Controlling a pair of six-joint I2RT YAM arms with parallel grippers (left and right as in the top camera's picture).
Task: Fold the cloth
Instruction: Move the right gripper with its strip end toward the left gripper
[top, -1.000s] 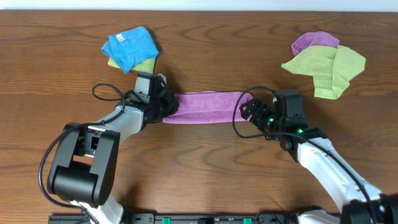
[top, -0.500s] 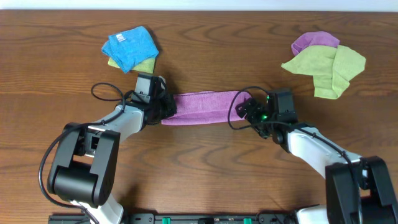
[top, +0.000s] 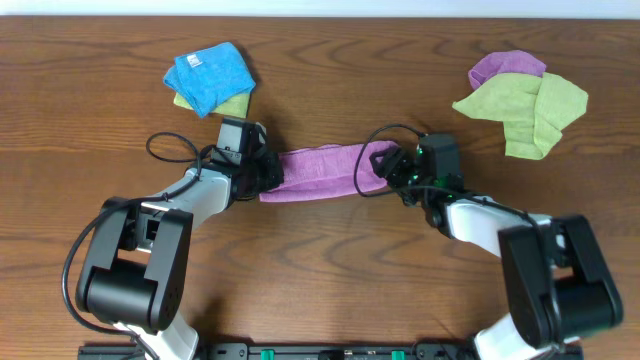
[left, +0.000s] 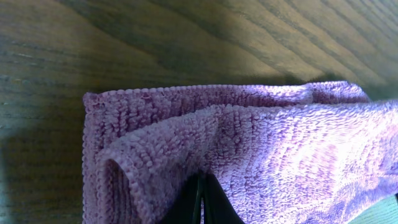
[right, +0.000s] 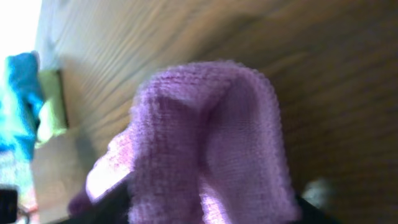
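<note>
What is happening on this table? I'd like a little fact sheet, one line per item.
cloth being folded: lilac towel, a long strip mid-table
left gripper: shut on the towel's left end
right gripper: at the towel's right end, grip unclear
back left: blue cloth atop a lime one
back right: lime-green cloth over a purple one
table: brown wood

This is a robot lab bench, not a home: two white-and-black arms, the left arm (top: 190, 195) and the right arm (top: 480, 215), stand on a black rail (top: 300, 350) at the edge of a bare wood-grain table (top: 320, 260), with loose cables (top: 152, 148) and green lights (top: 418, 178) just behind the right jaws. Practice textiles are set out like samples: the cloth (top: 320, 170) between the jaws, a blue cloth (top: 208, 75) beyond the left jaws, and a lime-green cloth (top: 530, 105) well beyond the right jaws.
</note>
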